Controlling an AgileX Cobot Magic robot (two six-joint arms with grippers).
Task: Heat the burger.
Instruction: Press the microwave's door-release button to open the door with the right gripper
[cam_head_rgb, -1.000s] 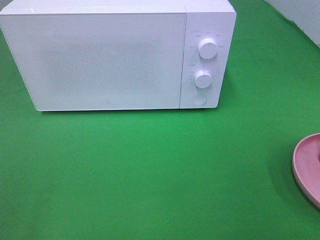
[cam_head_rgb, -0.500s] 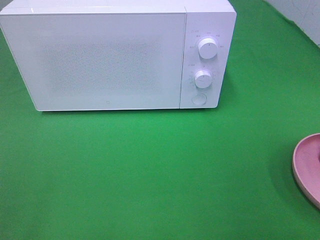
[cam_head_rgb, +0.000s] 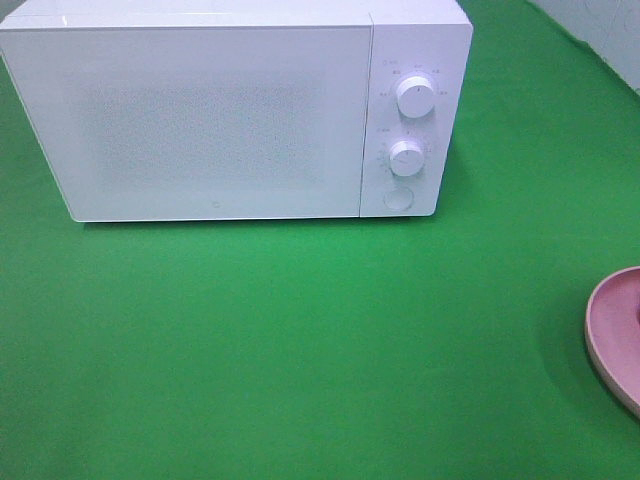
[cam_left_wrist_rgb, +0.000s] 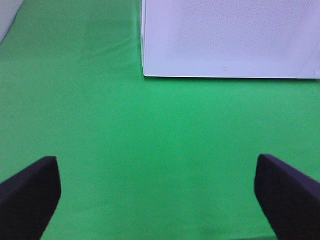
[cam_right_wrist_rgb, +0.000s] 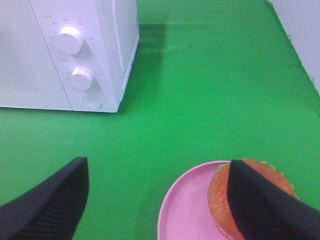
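The burger (cam_right_wrist_rgb: 222, 200), an orange-brown bun with a sliver of green lettuce, sits on a pink plate (cam_right_wrist_rgb: 185, 212) in the right wrist view, partly hidden by one black finger. My right gripper (cam_right_wrist_rgb: 160, 200) hovers above the plate's edge, open, holding nothing. In the high view only the plate's rim (cam_head_rgb: 612, 335) shows at the right edge; the burger and both arms are out of that view. My left gripper (cam_left_wrist_rgb: 157, 197) is open over bare green cloth, facing the microwave's lower front corner (cam_left_wrist_rgb: 225, 37).
A white microwave (cam_head_rgb: 215, 120) stands at the back, door shut, with two round dials (cam_head_rgb: 415, 97) and a round button (cam_head_rgb: 398, 198) on its right panel. Green cloth (cam_head_rgb: 300, 350) covers the table. A pale wall edge shows at the far right.
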